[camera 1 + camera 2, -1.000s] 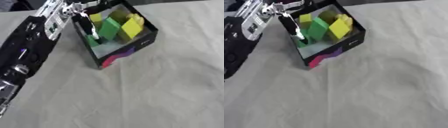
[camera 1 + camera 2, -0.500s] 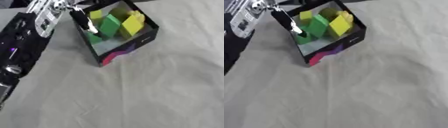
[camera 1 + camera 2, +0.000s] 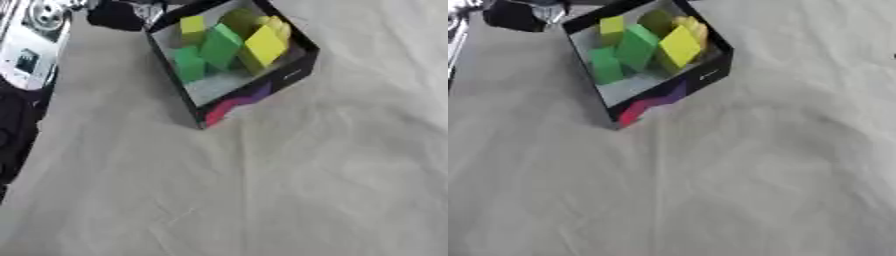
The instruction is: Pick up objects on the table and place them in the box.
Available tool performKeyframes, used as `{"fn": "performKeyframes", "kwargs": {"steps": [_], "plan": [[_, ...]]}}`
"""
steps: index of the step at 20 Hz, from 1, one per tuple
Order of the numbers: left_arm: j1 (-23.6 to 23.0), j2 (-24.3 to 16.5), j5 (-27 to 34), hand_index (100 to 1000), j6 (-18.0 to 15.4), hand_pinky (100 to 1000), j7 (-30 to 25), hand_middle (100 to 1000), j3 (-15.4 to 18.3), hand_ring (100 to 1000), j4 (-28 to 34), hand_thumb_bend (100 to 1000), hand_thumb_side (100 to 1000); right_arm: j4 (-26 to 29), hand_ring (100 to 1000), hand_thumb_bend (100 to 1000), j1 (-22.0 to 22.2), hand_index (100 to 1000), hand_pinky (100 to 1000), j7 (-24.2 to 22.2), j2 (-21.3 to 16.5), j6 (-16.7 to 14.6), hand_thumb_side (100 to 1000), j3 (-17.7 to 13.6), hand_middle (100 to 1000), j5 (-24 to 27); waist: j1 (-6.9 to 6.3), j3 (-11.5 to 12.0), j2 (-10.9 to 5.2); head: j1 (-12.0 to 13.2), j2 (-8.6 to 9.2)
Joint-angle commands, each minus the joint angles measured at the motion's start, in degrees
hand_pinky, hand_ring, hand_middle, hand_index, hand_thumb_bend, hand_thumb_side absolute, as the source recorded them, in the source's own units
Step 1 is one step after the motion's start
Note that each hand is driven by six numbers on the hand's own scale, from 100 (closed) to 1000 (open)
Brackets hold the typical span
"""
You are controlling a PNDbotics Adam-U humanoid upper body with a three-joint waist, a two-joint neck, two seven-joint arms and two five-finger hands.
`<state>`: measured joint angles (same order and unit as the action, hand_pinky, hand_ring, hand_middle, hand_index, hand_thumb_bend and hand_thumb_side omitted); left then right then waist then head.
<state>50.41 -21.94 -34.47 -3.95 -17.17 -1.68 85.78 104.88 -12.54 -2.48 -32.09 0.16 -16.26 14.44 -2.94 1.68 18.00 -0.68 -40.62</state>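
Observation:
A black box [image 3: 278, 81] with a pink and purple stripe on its front wall stands on the grey cloth at the upper middle. Inside it lie green blocks [image 3: 220, 46] and yellow blocks [image 3: 262, 48], piled together. My left hand [image 3: 117, 13] shows as a dark blurred shape just beyond the box's far left corner, outside the box. Its forearm [image 3: 29, 47] runs down the left edge of the left eye view. I see no loose object on the cloth. My right hand does not show in either view.
The grey cloth [image 3: 280, 190] is creased and covers the table from the box down to the near edge. My left arm fills the left border of the left eye view.
My left hand has drawn back from over the box's left side to beyond its far left corner. The picture has hardly shifted, so the box still sits in about the same place.

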Motion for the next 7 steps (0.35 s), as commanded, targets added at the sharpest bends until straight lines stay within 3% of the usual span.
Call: {"fn": "performKeyframes", "kwargs": {"steps": [1,7], "plan": [[-2.6,0.3,3.3,790,2.4,740,3.3,666,4.5,630,6.0,100,440,0.9,701,100,-0.3,847,823,0.6,-1.2,-0.1,651,-0.9,700,0.5,1.03,0.1,-1.78,-0.5,0.94],[-11.9,0.8,9.0,789,7.8,735,9.0,677,7.2,627,15.3,100,463,1.3,702,100,-0.3,848,821,1.3,-1.1,-0.6,638,-1.1,700,1.2,1.59,0.4,-2.02,-1.1,1.26]]}}
